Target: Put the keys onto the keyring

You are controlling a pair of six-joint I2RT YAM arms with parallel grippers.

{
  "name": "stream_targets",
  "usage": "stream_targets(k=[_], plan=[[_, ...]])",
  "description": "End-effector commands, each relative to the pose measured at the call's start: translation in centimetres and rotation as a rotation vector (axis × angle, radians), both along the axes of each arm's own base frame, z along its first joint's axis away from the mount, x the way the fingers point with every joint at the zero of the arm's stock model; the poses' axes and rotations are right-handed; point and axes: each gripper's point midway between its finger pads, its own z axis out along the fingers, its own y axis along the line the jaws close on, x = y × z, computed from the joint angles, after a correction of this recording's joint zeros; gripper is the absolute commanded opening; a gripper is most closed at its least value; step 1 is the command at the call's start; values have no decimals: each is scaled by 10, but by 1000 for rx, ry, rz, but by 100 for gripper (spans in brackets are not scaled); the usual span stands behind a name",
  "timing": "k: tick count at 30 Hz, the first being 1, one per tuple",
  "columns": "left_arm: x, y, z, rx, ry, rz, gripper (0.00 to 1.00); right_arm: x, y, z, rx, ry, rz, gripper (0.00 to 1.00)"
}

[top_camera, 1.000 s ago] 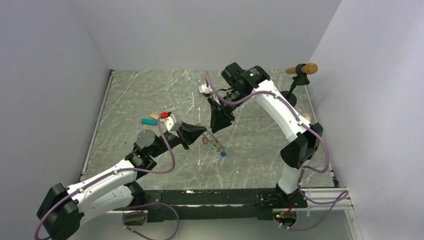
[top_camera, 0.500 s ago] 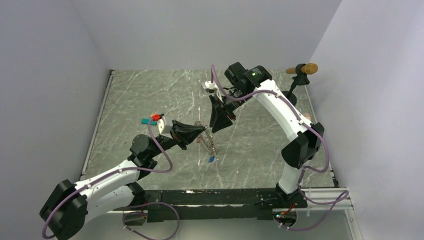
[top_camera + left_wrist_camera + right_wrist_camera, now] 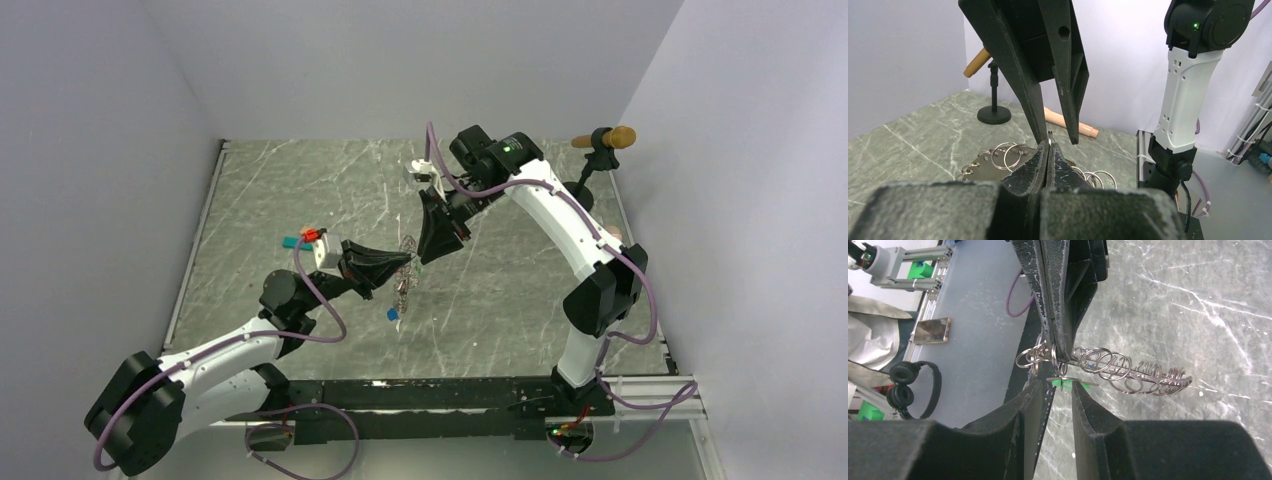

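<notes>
As your left gripper [image 3: 404, 262] clamps its jaws tight on the keyring [image 3: 1128, 372], that cluster of silver loops sits near the middle of the marble table [image 3: 300, 180]. Your right gripper [image 3: 1059, 140], pointing down from one o'clock, stands with its fingers apart, the pinched loop between their tips. A green key [image 3: 1062, 384] shows just beyond those tips; whether it touches them, you cannot tell. A blue key [image 3: 393, 314] lies at six o'clock of the ring.
</notes>
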Motion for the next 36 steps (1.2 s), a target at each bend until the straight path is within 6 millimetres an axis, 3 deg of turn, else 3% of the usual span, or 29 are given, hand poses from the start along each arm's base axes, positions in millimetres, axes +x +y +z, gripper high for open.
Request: stream_targets(k=[1, 9, 15, 27, 33, 36], plan=[[-9, 5, 36, -90, -94, -17, 0, -1, 2, 15, 63, -29, -2, 31], [-10, 7, 39, -115, -98, -18, 0, -1, 2, 12, 52, -23, -13, 7], [-14, 6, 49, -156, -118, -53, 0, -7, 6, 10, 60, -1, 6, 0], [-19, 2, 53, -220, -131, -137, 0, -17, 14, 9, 84, 46, 47, 1], [-17, 3, 48, -203, -119, -131, 0, -16, 7, 17, 91, -4, 38, 18], [-15, 5, 45, -188, -112, -115, 0, -17, 3, 24, 103, -33, 35, 22]])
